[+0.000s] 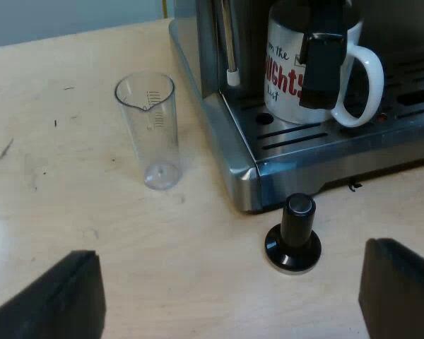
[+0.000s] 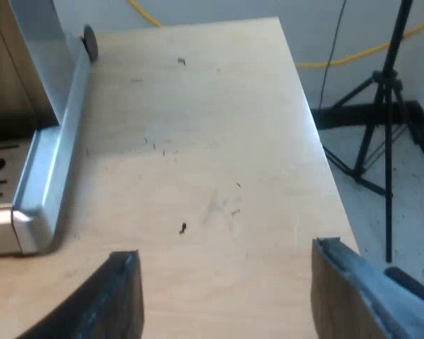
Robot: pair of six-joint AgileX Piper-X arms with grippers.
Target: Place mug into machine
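— Pale wooden table (image 1: 71, 212) below. Where is the mug (image 1: 286, 85)?
— On the machine's drip tray (image 1: 318, 145), ahead of the left gripper (image 1: 230, 300). Both it and the right gripper (image 2: 226, 300) stand wide, holding nothing. Ceramic, I think: stiff, smooth, breakable. Grip its handle (image 1: 376, 78).

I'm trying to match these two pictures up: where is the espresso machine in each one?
Left wrist view: the espresso machine stands beyond the tamper, beside the measuring glass, with the mug on its drip tray.
Right wrist view: its metal base corner lies along the table.
Shared landmark: the slotted drip tray.
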